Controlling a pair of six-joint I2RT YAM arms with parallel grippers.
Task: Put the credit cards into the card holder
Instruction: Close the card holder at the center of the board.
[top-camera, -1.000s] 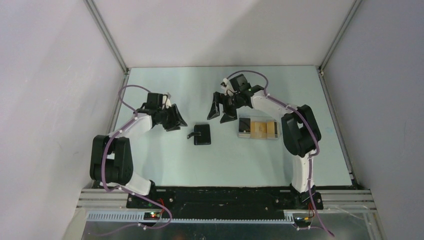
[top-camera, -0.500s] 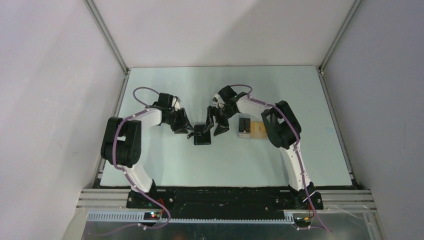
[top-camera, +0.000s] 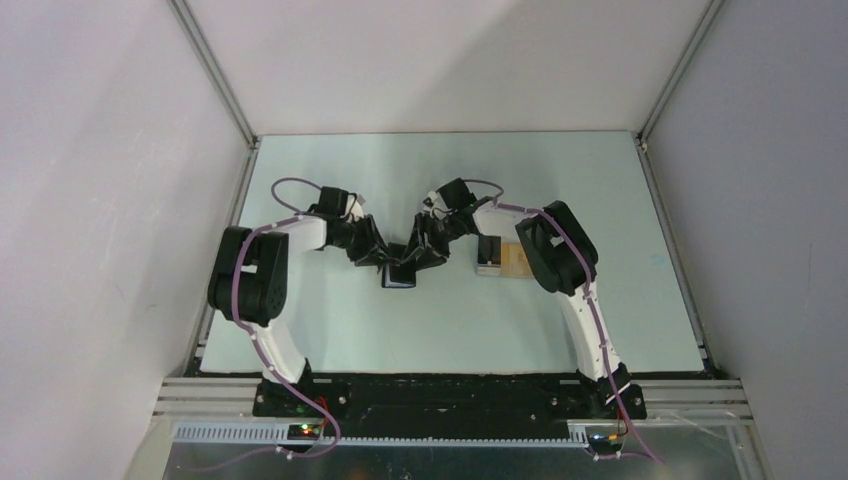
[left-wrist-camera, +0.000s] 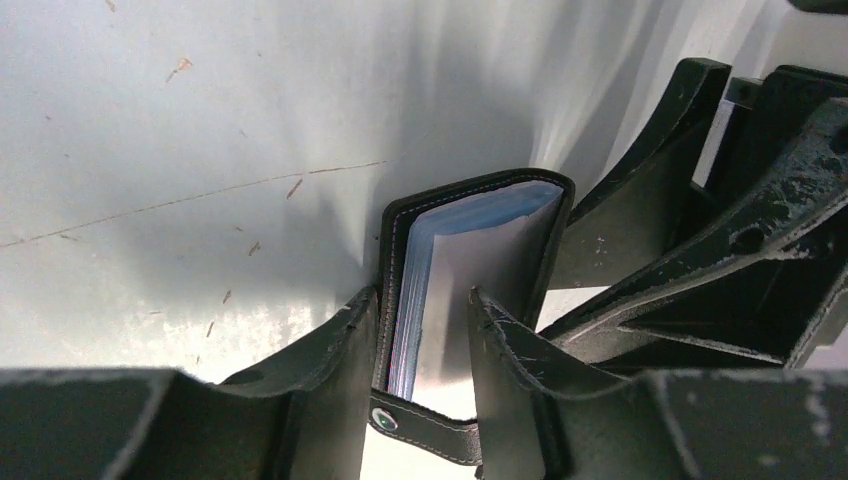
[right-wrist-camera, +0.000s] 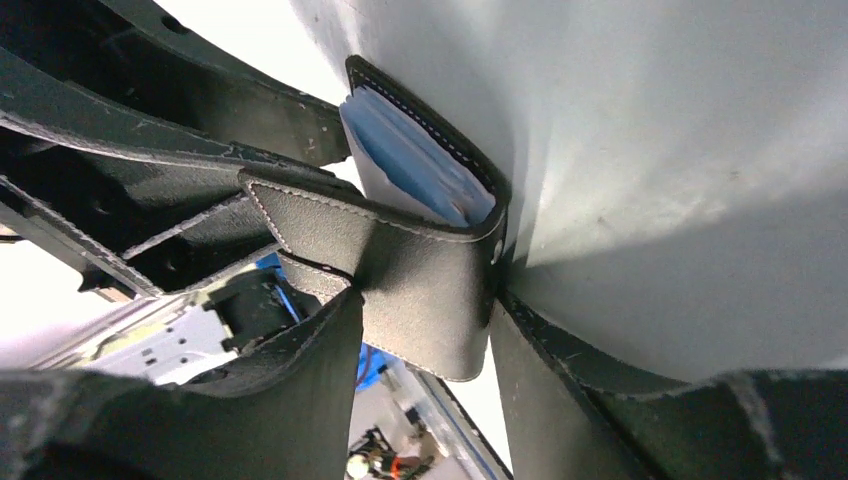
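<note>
Left claw (left-wrist-camera: 420, 322) sits low along the desk (left-wrist-camera: 150, 150), jaws narrowed to a slim gap w/ one cover and the blue-edged leaves of the card holder (left-wrist-camera: 480, 240) btwn them. Both fingers look to be touching it, so it reads as a pinch, tho part of the contact is hidden. A strap (left-wrist-camera: 430, 437) w/ a small stud (left-wrist-camera: 385, 421) crosses just below the fingertips. Opp. side: right claw (right-wrist-camera: 425, 300) has its jaws drawn in on a black flap of the holder, a finger pressing each edge, blue lining showing just beyond. From above, both claws meet over the holder at mid-desk, one arm from each side, w/ the holder's near edge poking out toward the bases. No credit cards (top-camera: 512, 262) are in it yet. They lie in a pale tray (top-camera: 488, 270) just right of the right claw, partly under that forearm, in a row running left-right w/ a dark one at the holder end. Key relation: cards sit to the holder's right, much nearer the right arm. Prob. the left claw should hold the holder while the right claw lets go and reaches right.
</note>
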